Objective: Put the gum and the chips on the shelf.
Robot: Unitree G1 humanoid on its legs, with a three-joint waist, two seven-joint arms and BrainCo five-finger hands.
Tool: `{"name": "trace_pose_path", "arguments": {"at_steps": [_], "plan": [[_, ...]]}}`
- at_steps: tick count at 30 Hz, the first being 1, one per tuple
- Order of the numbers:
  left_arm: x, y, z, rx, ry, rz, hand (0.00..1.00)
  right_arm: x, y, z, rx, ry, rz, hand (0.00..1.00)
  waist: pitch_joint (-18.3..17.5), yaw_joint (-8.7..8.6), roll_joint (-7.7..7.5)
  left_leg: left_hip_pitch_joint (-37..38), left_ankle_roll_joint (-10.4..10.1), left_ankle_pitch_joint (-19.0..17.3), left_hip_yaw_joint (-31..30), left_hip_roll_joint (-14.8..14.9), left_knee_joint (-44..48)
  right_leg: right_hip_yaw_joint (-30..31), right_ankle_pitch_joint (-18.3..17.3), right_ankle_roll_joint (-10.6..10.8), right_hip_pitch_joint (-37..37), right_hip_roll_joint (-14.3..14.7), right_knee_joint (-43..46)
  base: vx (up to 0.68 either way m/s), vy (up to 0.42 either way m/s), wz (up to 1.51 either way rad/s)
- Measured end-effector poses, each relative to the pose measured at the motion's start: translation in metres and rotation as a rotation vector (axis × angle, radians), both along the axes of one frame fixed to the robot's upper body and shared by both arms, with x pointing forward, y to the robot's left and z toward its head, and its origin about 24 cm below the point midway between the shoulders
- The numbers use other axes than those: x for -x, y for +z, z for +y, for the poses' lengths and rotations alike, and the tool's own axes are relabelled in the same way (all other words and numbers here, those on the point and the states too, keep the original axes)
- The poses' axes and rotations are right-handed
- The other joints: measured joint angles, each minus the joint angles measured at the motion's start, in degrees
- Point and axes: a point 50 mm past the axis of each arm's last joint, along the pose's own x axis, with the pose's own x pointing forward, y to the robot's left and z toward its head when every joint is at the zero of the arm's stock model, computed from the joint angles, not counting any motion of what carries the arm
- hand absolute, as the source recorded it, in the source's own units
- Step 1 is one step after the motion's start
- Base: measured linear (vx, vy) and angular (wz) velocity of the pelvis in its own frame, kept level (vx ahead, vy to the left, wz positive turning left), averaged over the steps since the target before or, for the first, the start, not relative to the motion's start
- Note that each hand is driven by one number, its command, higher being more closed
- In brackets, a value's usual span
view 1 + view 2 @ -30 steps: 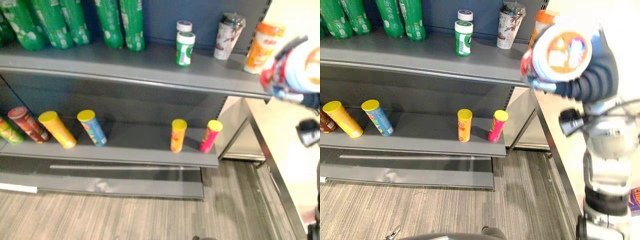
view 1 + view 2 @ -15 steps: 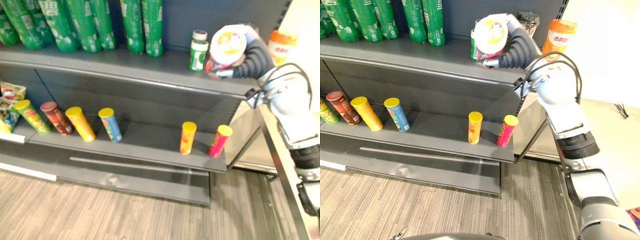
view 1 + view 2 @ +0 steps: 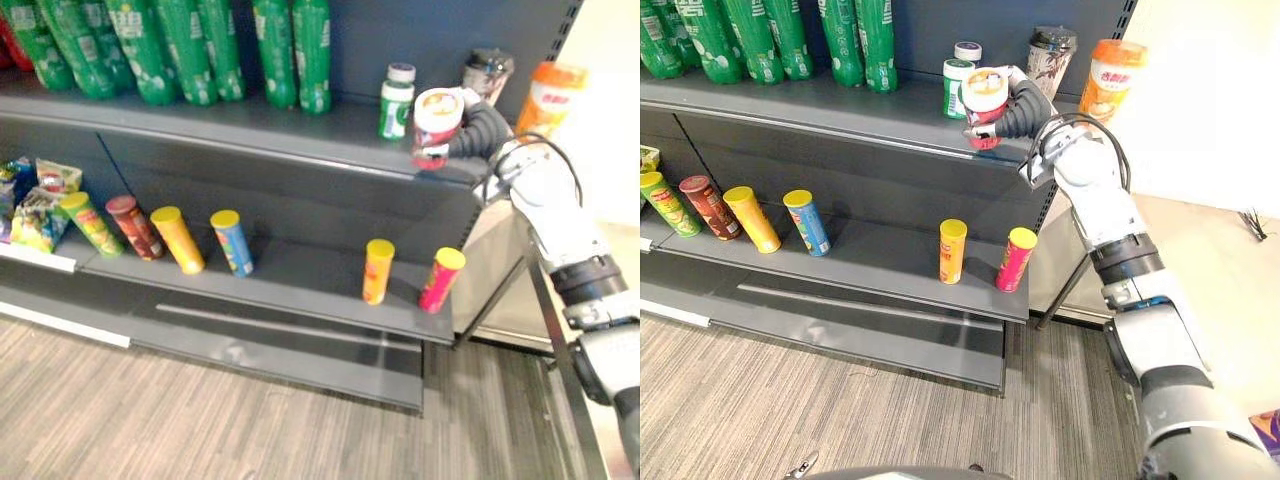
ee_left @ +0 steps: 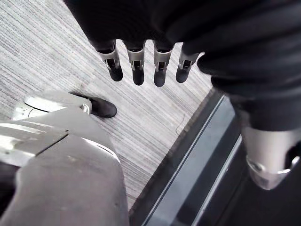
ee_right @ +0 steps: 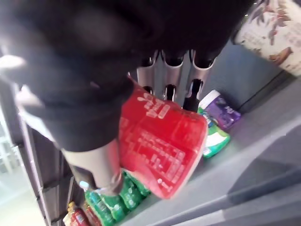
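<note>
My right hand [image 3: 1026, 106] is shut on a red chips cup [image 3: 984, 104] with a white lid, fingers and thumb wrapped round its side [image 5: 162, 146]. The cup is at the front edge of the upper shelf [image 3: 300, 135], right of a green gum bottle [image 3: 396, 102] with a white cap. I cannot tell whether the cup's base touches the shelf. A second gum bottle with a purple lid [image 5: 221, 110] stands just behind the green one [image 5: 214, 141]. My left hand [image 4: 141, 66] hangs over the floor with straight fingers and holds nothing.
Green drink bottles [image 3: 290, 50] line the upper shelf's left part. A patterned cup [image 3: 486, 70] and an orange tub [image 3: 545, 98] stand at its right end. Several chip tubes [image 3: 378, 270] stand on the lower shelf [image 3: 300, 305], with snack bags [image 3: 35, 205] at the far left.
My right arm has reached out from close to the camera, carrying the chips cup to the upper shelf's front edge beside the gum bottle. The camera has also shifted.
</note>
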Motion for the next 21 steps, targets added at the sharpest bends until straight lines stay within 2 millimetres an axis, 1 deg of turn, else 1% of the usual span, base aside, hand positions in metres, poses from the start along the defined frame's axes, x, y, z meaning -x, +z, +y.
{"name": "trace_pose_path", "arguments": {"at_steps": [5, 8, 10, 13, 15, 19, 21], "plan": [[-0.006, -0.001, -0.005, 0.014, -0.031, -0.008, 0.00, -0.016, -0.008, 0.000, -0.043, -0.053, 0.101, 1.00, 0.2, 0.24, 0.33, -0.6, -0.2, 0.1, -0.3, 0.3, 0.0, -0.4, 0.0, 0.0, -0.1, 0.3, -0.2, 0.00, -0.017, 0.01], [-0.016, -0.001, -0.008, 0.019, -0.053, -0.029, 0.00, -0.024, -0.013, -0.006, -0.118, -0.096, 0.163, 1.00, 0.3, 1.16, 0.37, -0.8, -0.2, 0.3, -0.5, 0.3, 0.0, -0.6, 0.3, 0.0, 0.0, 0.3, -0.9, 0.02, -0.002, 0.03], [-0.019, -0.001, -0.008, 0.022, -0.049, -0.037, 0.00, -0.027, -0.015, -0.007, -0.158, -0.107, 0.183, 1.00, 0.3, 1.34, 0.38, -0.9, -0.3, 0.4, -1.1, 0.3, 0.0, -0.9, 0.3, 0.0, 0.1, 0.3, -1.0, 0.04, -0.004, 0.12], [-0.021, -0.001, -0.011, 0.033, -0.045, -0.044, 0.00, -0.031, -0.013, -0.003, -0.197, -0.112, 0.208, 1.00, 0.5, 1.48, 0.49, -1.0, -0.3, 0.4, -1.7, 0.3, 0.0, -1.7, 0.3, 0.0, 0.7, 0.3, -1.7, 0.03, -0.008, 0.14], [-0.022, -0.001, -0.013, 0.037, -0.055, -0.044, 0.00, -0.033, -0.008, 0.005, -0.216, -0.102, 0.210, 1.00, 0.8, 1.50, 0.64, -1.3, -0.3, 0.4, -2.1, 0.3, 0.0, -2.1, 0.3, 0.0, 0.7, 0.2, -1.9, 0.01, -0.007, 0.07], [-0.028, -0.001, -0.013, 0.037, -0.064, -0.057, 0.00, -0.034, -0.006, 0.008, -0.261, -0.091, 0.211, 1.00, 1.0, 1.60, 0.58, -2.0, -0.4, 0.4, -3.0, 0.3, 0.0, -3.0, 0.3, 0.0, 0.7, 0.2, -2.2, 0.01, -0.007, 0.13], [-0.030, 0.000, -0.013, 0.037, -0.065, -0.061, 0.00, -0.034, -0.005, 0.014, -0.269, -0.076, 0.208, 1.00, 1.2, 1.83, 0.59, -2.1, -0.4, 0.4, -3.0, 0.3, 0.0, -3.0, 0.3, 0.0, 0.7, 0.2, -2.2, 0.00, 0.000, 0.00]]}}
